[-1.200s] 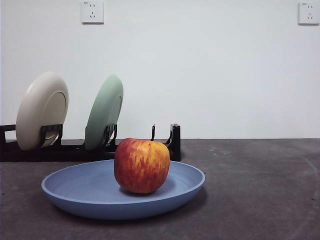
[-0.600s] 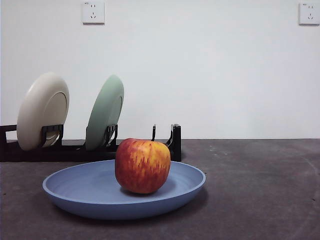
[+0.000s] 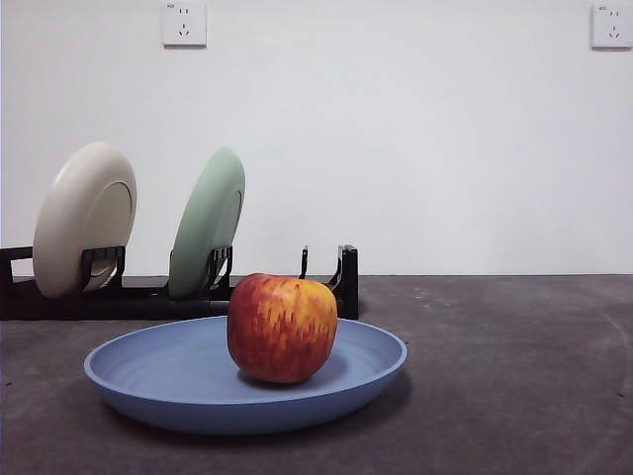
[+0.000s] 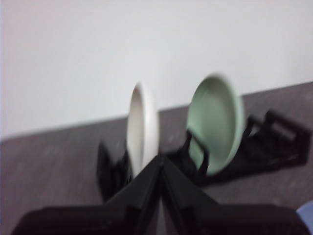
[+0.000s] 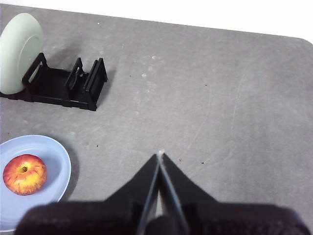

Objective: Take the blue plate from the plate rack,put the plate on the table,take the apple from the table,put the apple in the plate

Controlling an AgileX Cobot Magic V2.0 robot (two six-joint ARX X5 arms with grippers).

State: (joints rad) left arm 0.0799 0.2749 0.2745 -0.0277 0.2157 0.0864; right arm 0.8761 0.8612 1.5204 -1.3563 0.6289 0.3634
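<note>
Your right end effector [image 5: 160, 155] is closed on nothing, raised over bare desk [image 5: 220, 107], well apart from the apple [image 5: 24, 174]. Your left end effector [image 4: 160, 159] is closed too and empty, facing the rack [image 4: 254, 152] with its cream plate [image 4: 142, 127] and green plate [image 4: 215, 122]. The apple [image 3: 282, 328] sits upright in the blue plate [image 3: 148, 371], which lies flat on the desk just in front of the rack [image 3: 138, 295].

cream plate [image 3: 84, 218], green plate [image 3: 208, 220], 2 wall sockets [image 3: 184, 23]
</note>
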